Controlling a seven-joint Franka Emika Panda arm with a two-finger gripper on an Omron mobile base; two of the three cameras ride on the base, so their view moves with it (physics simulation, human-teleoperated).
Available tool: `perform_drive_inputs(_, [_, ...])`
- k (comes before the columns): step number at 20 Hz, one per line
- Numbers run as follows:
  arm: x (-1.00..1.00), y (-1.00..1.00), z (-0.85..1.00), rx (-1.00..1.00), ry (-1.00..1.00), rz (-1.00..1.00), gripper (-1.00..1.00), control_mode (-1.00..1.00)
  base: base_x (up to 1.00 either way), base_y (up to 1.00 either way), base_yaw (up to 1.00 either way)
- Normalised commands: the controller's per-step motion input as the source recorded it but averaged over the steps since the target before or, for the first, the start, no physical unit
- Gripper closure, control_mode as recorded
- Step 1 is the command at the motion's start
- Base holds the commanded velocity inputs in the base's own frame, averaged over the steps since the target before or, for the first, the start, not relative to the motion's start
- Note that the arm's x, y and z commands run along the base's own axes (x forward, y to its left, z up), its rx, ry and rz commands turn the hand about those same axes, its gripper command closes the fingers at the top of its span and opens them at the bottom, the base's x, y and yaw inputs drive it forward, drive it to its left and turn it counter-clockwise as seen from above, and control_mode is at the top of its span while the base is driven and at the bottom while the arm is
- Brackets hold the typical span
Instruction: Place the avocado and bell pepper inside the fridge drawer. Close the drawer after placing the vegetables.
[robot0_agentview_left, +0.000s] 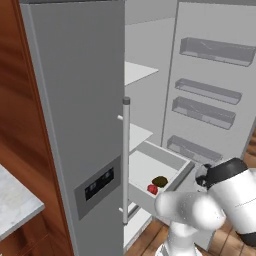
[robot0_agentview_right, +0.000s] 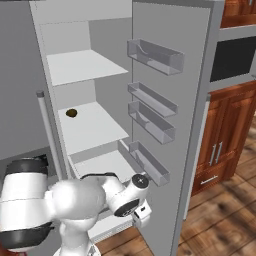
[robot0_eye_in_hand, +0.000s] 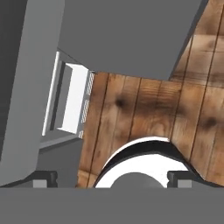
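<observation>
Floorboards (robot0_eye_in_hand: 144, 109) of brown wood lie farthest from you in the hand view, running under the gripper (robot0_eye_in_hand: 113, 179), whose two dark fingertips (robot0_eye_in_hand: 43, 178) sit far apart at the bottom edge with nothing between them: the hand is spread wide and empty. You can see the grey inner face of the fridge door (robot0_eye_in_hand: 127, 35) across the top of that view.

From the left base view, your white arm (robot0_agentview_left: 200, 210) bends low in front of the fridge, just beside the drawer (robot0_agentview_left: 175, 159). That drawer is pulled out, a shallow pale tray with a darker front strip. Inside it, toward the front, you have the avocado (robot0_agentview_left: 160, 180), a small dark lump, and touching or just beside it the red bell pepper (robot0_agentview_left: 152, 189).

In the right base view the arm (robot0_agentview_right: 80, 200) covers much of the drawer (robot0_agentview_right: 100, 162), so you cannot see its contents there. One more small dark oval thing (robot0_agentview_right: 71, 113) lies on the middle white shelf (robot0_agentview_right: 95, 127) above the drawer; you cannot tell what it is.

Further off, the open right-hand door carries several grey bins (robot0_agentview_right: 155, 56) stacked one above another. The shut left-hand door (robot0_agentview_left: 80, 100) bears a long upright handle (robot0_agentview_left: 126, 160) and a dark dispenser panel (robot0_agentview_left: 98, 184). Beyond the open door you see wooden cabinets (robot0_agentview_right: 220, 145).
</observation>
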Motion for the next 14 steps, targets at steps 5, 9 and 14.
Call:
perform_drive_inputs(5, [0.46, 0.25, -0.55, 0.06, 0.01, 0.0, -1.0, -1.0, 0.0, 0.0, 0.0])
perform_drive_inputs(9, [0.51, 0.42, -0.26, 0.05, 0.0, 0.0, -1.0, -1.0, 0.0, 0.0, 0.0])
perform_drive_inputs(14, [0.56, 0.52, -0.03, 0.05, 0.0, 0.0, -1.0, -1.0, 0.0, 0.0, 0.0])
